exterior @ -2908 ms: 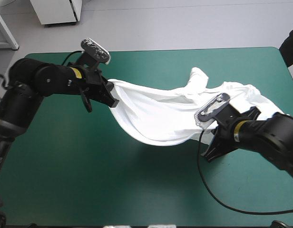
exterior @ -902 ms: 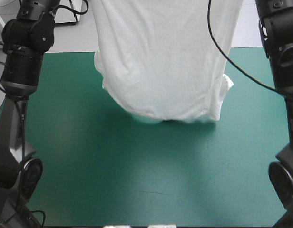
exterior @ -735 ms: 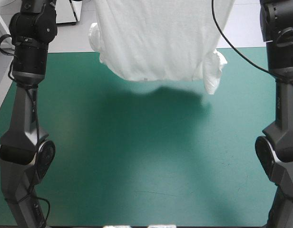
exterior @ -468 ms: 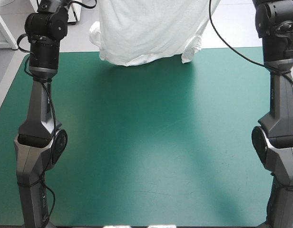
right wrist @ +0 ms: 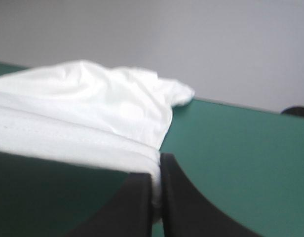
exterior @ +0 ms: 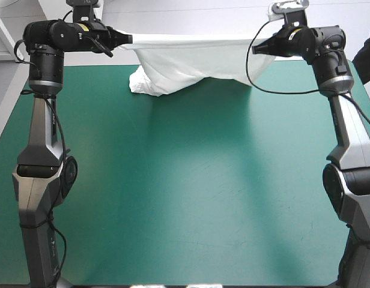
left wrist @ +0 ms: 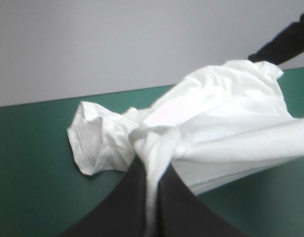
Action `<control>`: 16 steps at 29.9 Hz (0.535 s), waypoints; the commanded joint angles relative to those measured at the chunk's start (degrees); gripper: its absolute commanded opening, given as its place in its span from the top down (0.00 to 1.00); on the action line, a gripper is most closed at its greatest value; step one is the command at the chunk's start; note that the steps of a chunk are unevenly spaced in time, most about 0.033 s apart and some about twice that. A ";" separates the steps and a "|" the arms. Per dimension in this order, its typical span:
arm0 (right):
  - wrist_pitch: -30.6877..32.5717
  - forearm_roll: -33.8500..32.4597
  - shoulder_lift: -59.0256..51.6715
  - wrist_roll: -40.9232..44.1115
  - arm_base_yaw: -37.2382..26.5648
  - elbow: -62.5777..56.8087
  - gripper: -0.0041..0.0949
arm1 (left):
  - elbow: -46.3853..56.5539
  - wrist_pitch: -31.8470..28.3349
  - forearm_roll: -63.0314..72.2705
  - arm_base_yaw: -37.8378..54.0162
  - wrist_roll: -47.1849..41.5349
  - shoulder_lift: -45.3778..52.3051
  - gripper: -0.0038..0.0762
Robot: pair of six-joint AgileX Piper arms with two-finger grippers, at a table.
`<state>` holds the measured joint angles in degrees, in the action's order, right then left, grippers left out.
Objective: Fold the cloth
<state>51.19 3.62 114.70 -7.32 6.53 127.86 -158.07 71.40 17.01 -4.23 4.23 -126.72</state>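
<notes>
The white T-shirt [exterior: 191, 60] hangs stretched between both raised arms over the far part of the teal-green table [exterior: 185, 198]. Its upper edge runs taut from my left gripper [exterior: 128, 39] to my right gripper [exterior: 257, 49]. The lower part sags onto the cover near the far edge, bunched toward the left. In the left wrist view my gripper [left wrist: 151, 197] is shut on a gathered corner of the T-shirt [left wrist: 201, 133]. The right wrist view shows my gripper [right wrist: 156, 192] shut on the hem of the T-shirt [right wrist: 88, 113].
A dark sleeve of a person [exterior: 366, 57] shows at the table's far right corner. The near and middle stretch of the teal-green cover lies bare under the arms.
Earlier the T-shirt hung high and long from both grippers. Both arms have since swung away toward the far edge and come down, so the shirt's lower part now rests on the table.
</notes>
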 commanded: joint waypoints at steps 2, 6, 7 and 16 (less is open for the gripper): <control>-0.15 -0.42 -10.89 -1.08 -0.11 -12.31 0.98 | 5.74 2.56 8.00 -0.59 3.36 6.66 0.96; 0.98 0.46 -15.91 -1.08 -0.11 -24.03 0.98 | 15.60 2.67 4.35 -2.84 2.86 10.85 0.96; 1.30 1.04 -16.94 -1.08 -0.11 -26.31 0.98 | 18.94 2.67 2.99 -3.51 2.75 12.57 0.96; 6.95 2.86 -27.97 -0.93 2.26 -46.81 0.97 | 56.63 2.16 -6.34 -8.75 -0.58 31.77 0.96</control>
<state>58.57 5.85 92.73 -7.94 7.69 84.18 -110.09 71.53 12.64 -11.57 4.97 -103.57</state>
